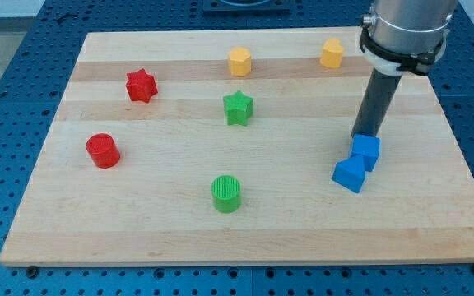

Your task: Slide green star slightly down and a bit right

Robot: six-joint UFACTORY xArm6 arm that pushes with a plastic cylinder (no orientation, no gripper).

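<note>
The green star (238,108) lies a little above the middle of the wooden board (138,222). My tip (364,136) stands far to the star's right, touching the top edge of a blue cube (367,151). A second blue block (350,173) lies against that cube on its lower left. The tip is apart from the green star.
A green cylinder (226,193) lies below the star. A red star (141,85) and a red cylinder (103,150) are on the view's left. Two yellow blocks (239,61) (332,53) lie near the top edge. A blue perforated table surrounds the board.
</note>
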